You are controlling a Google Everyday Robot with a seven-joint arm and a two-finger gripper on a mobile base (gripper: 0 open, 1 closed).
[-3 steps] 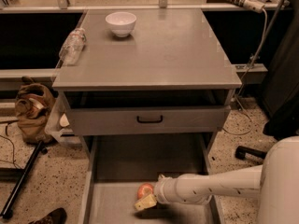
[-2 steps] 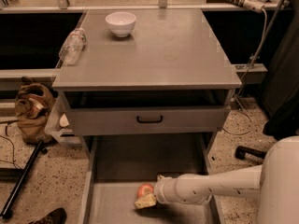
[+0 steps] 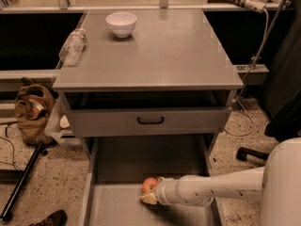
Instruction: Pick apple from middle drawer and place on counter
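A single small round red apple (image 3: 149, 185) with a yellowish patch lies on the flat floor of the wide grey metal middle drawer (image 3: 136, 157), which is pulled far out from the cabinet. The apple sits near the middle of the drawer floor.

The robot's one white arm (image 3: 214, 189) reaches in from the right, low over the drawer. Its gripper (image 3: 151, 195) is right at the apple, touching it or just beside it, with a pale yellowish tip showing under the fruit. Whether the gripper is closed on the apple or loose about it cannot be told.

Above the open drawer is one grey drawer front with a black handle (image 3: 150, 120). The smooth grey rectangular counter (image 3: 164, 55) carries two things: one white round bowl (image 3: 121, 23) near the back edge, and one clear plastic bottle (image 3: 72, 46) lying on its side at the left edge. The two are near each other but apart.

On the speckled floor to the left of the cabinet stand one brown bag (image 3: 32, 112) and one black pole (image 3: 21, 182).
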